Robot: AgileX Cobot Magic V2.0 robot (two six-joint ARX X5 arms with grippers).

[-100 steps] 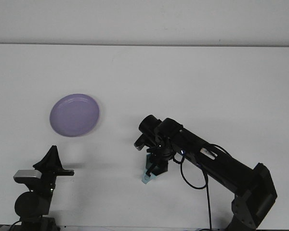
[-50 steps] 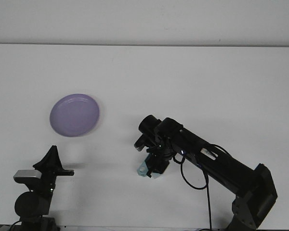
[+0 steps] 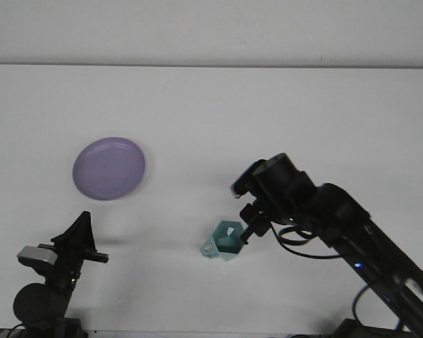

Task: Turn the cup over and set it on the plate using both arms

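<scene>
Front view, nearest first: the left gripper (image 3: 84, 239) waits low at the near edge, its fingers closed, tilted slightly differently than a second ago. Mid-tabletop (image 3: 282, 120), the right gripper (image 3: 245, 234) has swung rightward and risen, fingers open, no longer gripping the teal cup (image 3: 223, 241), which now lies tipped over, seemingly mid-flip. Farther left, well apart, the purple plate (image 3: 110, 167) remains empty.
</scene>
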